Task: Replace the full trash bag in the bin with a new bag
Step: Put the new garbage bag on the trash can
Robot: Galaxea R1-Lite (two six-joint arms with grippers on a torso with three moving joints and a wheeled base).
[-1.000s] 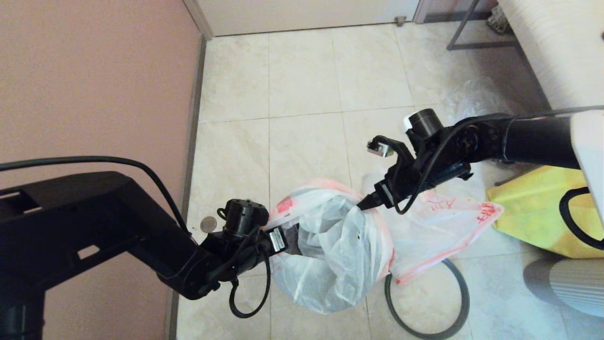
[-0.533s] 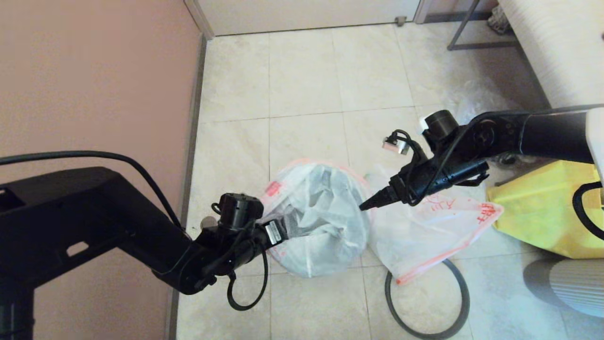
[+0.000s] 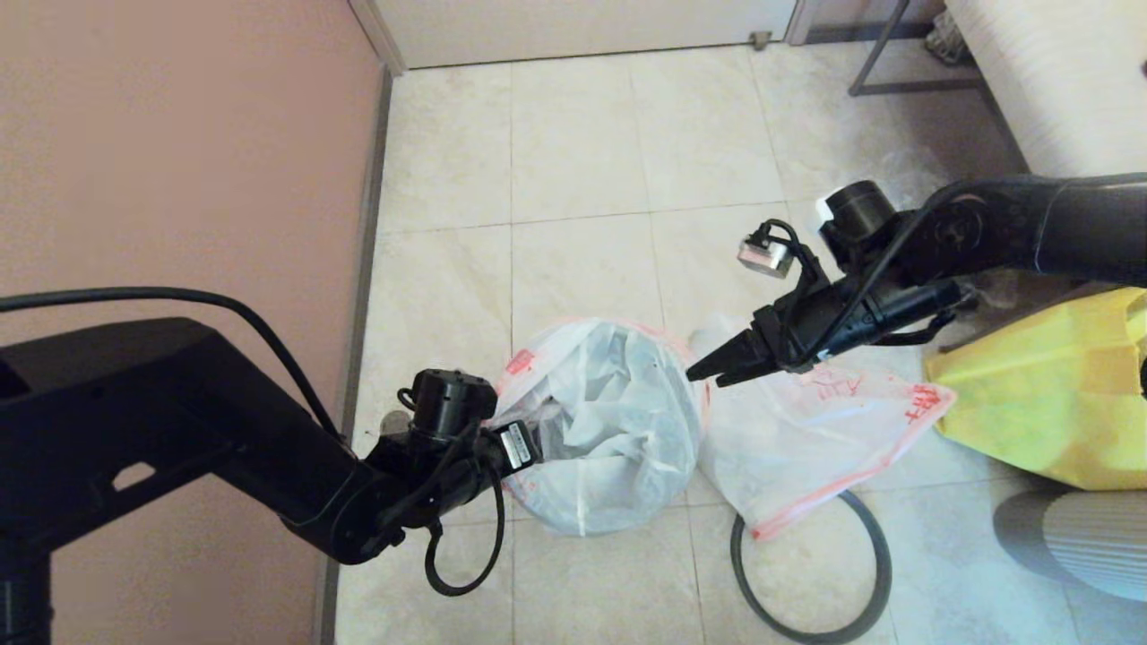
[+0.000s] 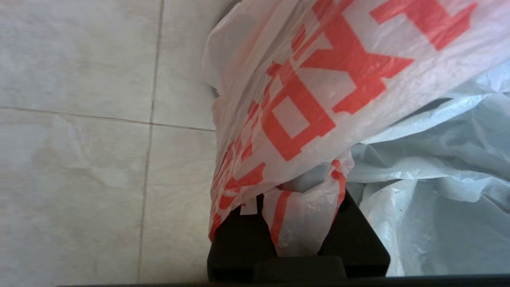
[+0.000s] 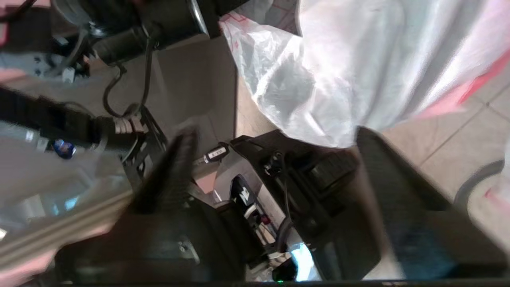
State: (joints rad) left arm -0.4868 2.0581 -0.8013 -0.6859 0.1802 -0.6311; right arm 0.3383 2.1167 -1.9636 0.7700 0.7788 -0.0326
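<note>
Left pincer (image 4: 297, 235) pinching the rim of the white red-printed trash bag (image 3: 600, 425); right pincer (image 3: 703, 372) spread, empty, just beside the bag's far edge.

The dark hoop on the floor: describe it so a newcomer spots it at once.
Start at the big yellow bag on the right of the tiled floor. Beside it lies a flat white bag with red print, and the hoop pokes out from under that. It is the only thin dark ring lying flat.
</note>
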